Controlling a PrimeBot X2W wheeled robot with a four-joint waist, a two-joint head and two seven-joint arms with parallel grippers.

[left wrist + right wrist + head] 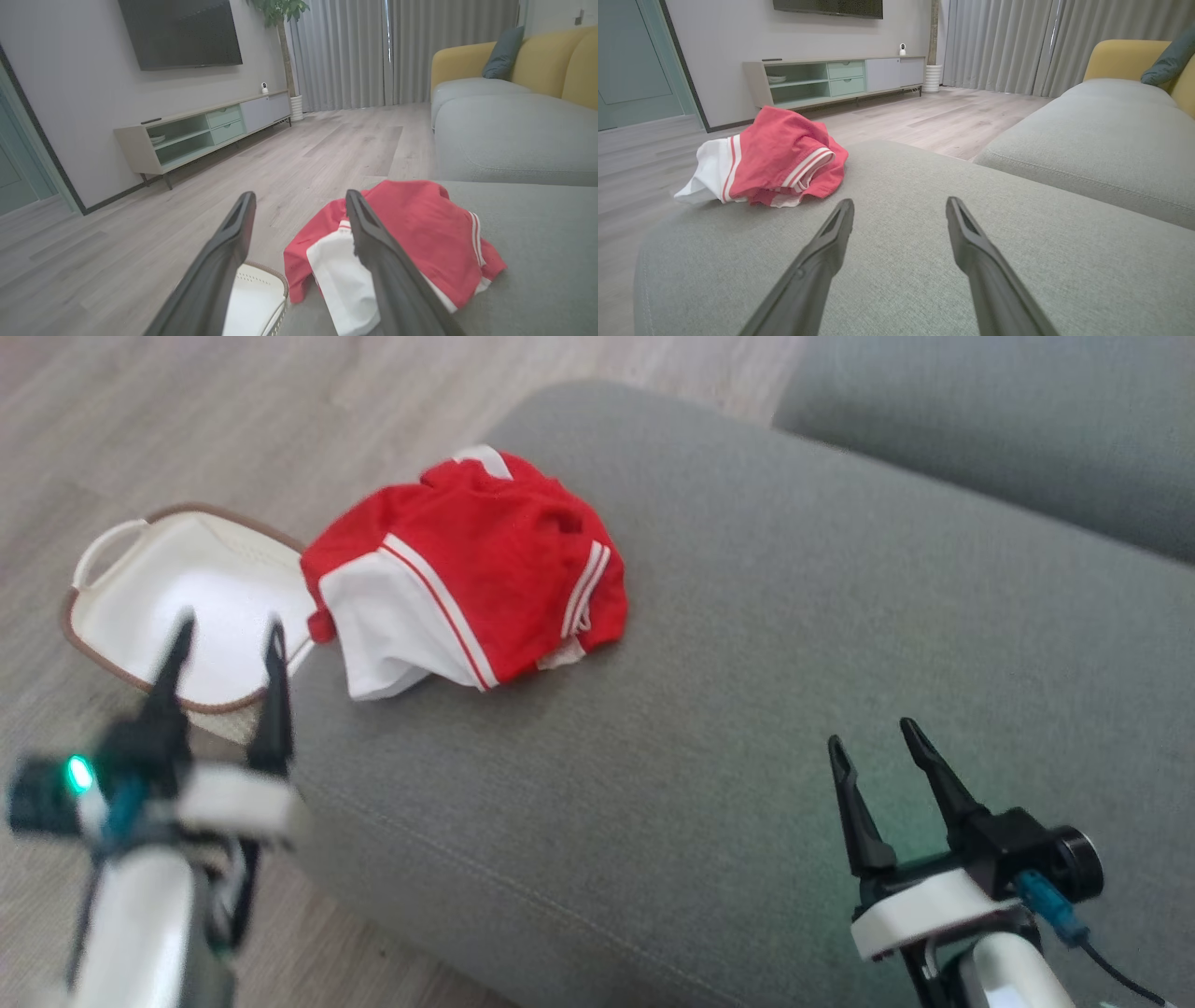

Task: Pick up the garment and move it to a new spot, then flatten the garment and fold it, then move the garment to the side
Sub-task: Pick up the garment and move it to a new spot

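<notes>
Left hand and right hand are hovering, fingers apart. Garment is lying crumpled at eleven o'clock.

A home living room — beyond the left gripper a television hangs over a low media cabinet, beside grey curtains and a potted tree; to the gripper's right, a yellow-backed sofa on wood floor. The small white device on the cabinet may be a camera.

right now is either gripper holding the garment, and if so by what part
Nothing is held. The left gripper and right gripper are both open, clear of the garment.
</notes>
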